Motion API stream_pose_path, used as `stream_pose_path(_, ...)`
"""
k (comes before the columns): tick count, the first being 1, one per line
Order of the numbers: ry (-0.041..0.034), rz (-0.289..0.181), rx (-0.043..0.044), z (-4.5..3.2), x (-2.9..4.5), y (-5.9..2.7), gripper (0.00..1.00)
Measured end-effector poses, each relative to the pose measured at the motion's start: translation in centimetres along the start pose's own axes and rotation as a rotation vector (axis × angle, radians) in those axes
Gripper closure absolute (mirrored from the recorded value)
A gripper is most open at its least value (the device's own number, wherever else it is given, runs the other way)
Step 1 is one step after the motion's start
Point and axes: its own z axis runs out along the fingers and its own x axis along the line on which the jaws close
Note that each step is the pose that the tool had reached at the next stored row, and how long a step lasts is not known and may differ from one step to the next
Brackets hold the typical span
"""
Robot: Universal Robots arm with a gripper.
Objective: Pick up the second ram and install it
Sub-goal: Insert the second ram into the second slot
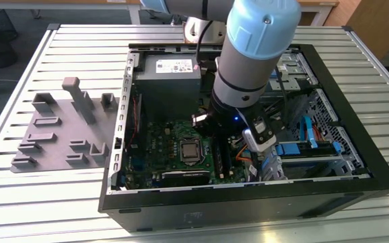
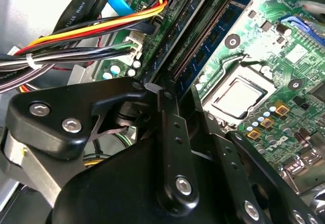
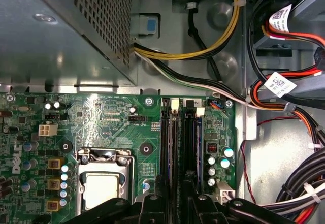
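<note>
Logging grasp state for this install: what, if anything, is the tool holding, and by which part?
Cannot be told: the black tool sits right over the long black memory slots of the green motherboard, its tips hidden.

Open black computer case (image 1: 329,195) lying flat on a slatted metal table (image 1: 59,202), filling the middle and right of the exterior view. Green motherboard (image 1: 154,147) in its lower middle, silver processor in its socket (image 1: 190,150) at its centre. Grey power supply (image 1: 167,83) sits above the board. At the left of the frame, beside the case, a grey holder plate (image 1: 52,142) with upright blocks. Blue cables (image 1: 307,134) run through the case's right part.
</note>
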Motion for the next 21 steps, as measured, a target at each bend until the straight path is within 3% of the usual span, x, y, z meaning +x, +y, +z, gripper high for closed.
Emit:
stream_pose_path(2, 0.0, 0.0, -0.0001, -0.1, 0.0, 0.01, 0.74)
stream_pose_path(5, 0.0001, 0.0, -0.0001, -0.12, 0.01, 0.01, 0.86)
stream_pose_path(18, -0.0007, 0.0, -0.003, 0.33, -0.02, 0.01, 0.86)
stream_pose_path(20, -0.0004, 0.0, -0.0021, 0.32, -0.02, -0.01, 0.85)
stream_pose_path(21, 0.0002, 0.0, -0.0005, 0.2, 0.0, -0.02, 0.79)
